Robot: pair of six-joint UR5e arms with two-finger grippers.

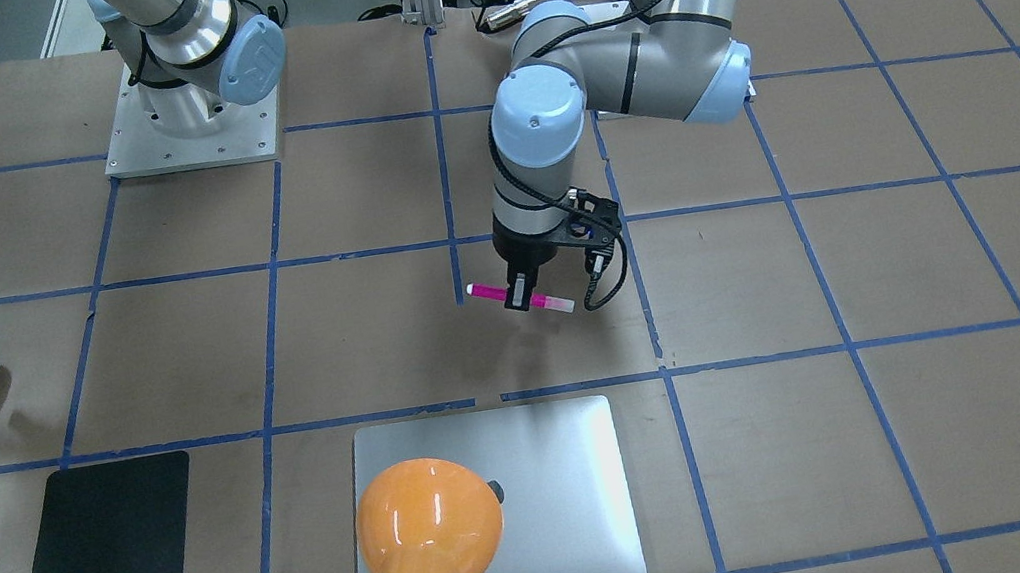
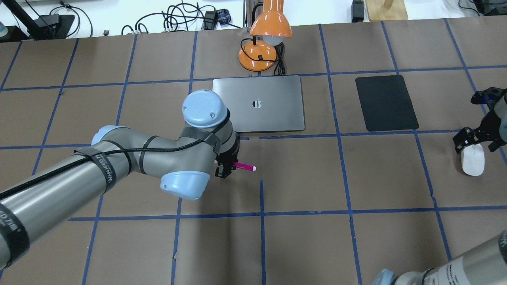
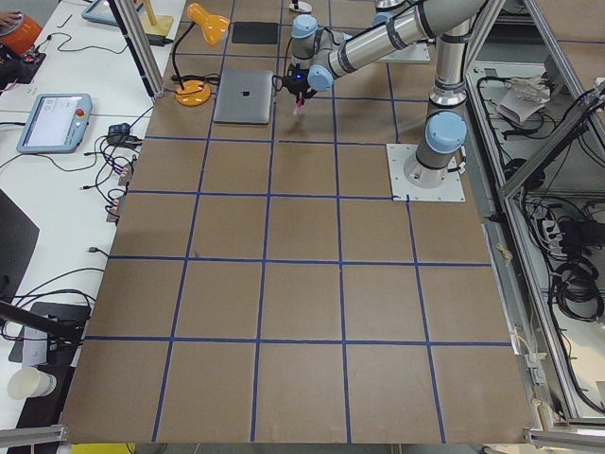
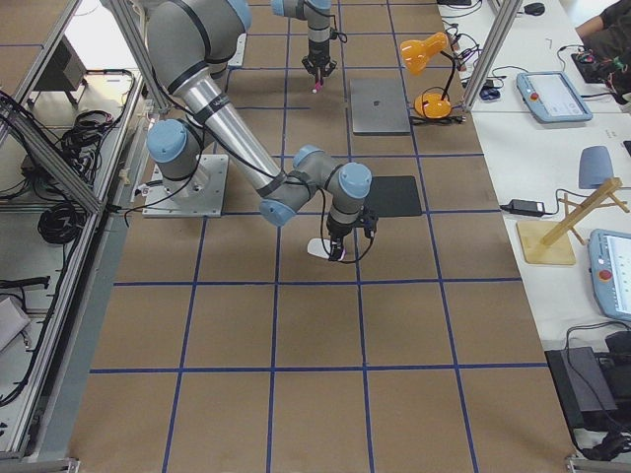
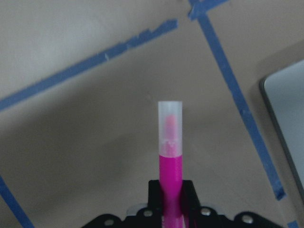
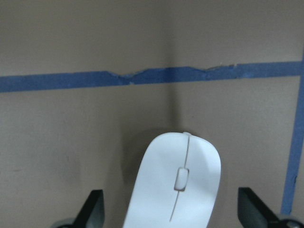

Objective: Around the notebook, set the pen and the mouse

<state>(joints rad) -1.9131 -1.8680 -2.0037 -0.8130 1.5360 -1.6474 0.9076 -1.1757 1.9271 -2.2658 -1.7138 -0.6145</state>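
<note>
Tabletop: brown paper tabletop (image 2: 301, 245) gridded in blue tape; orange lamp (image 2: 271, 23) and black mat (image 2: 386, 103) toward the far side
Notebook: notebook (image 2: 273, 114) lies flat and closed, logo up; lamp at its 12 o'clock in the overhead view
Left gripper: left gripper (image 1: 521, 293) pinches the pen (image 1: 488, 291) across its barrel; pale cap juts toward 9 o'clock overhead; pen at the notebook's 6 o'clock, near its edge, seemingly off the paper
Right gripper: right gripper (image 6: 173, 213) spread wide, fingers either side of the mouse (image 6: 156, 190), not touching; mouse on the table beyond the mat, about the notebook's 4 o'clock, well apart
Doing it well: lower the pen level, parallel to the notebook's near edge, beside and not on it; let go only once it rests, as a round barrel may roll
</note>
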